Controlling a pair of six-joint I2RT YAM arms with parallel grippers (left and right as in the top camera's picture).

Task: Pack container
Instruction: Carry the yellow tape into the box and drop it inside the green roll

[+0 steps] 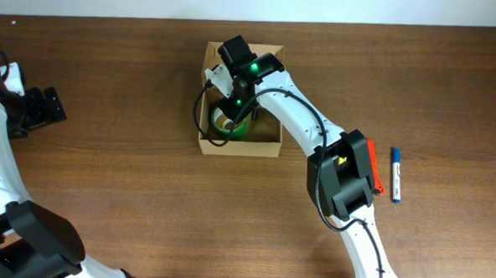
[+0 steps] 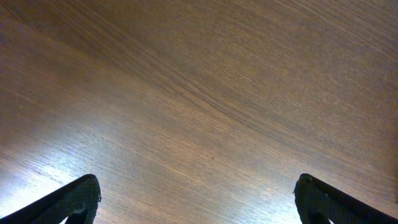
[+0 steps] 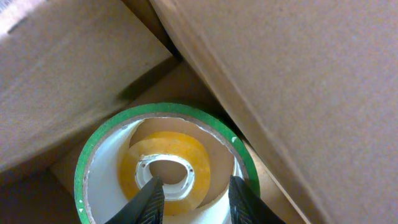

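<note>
The container, a tan cardboard box with its flaps up, stands at the table's back centre. Inside it a green tape roll lies flat. My right gripper reaches down into the box above that roll. In the right wrist view a smaller yellow tape roll lies inside the green tape roll. The right gripper is open, its fingers apart over one side of the yellow roll and not pinching it. The box wall is close on the right. My left gripper is at the far left, and it is open over bare wood.
A blue marker lies on the table at the right. An orange object shows partly beside the right arm's elbow. The left arm's base stands at the table's front edge.
</note>
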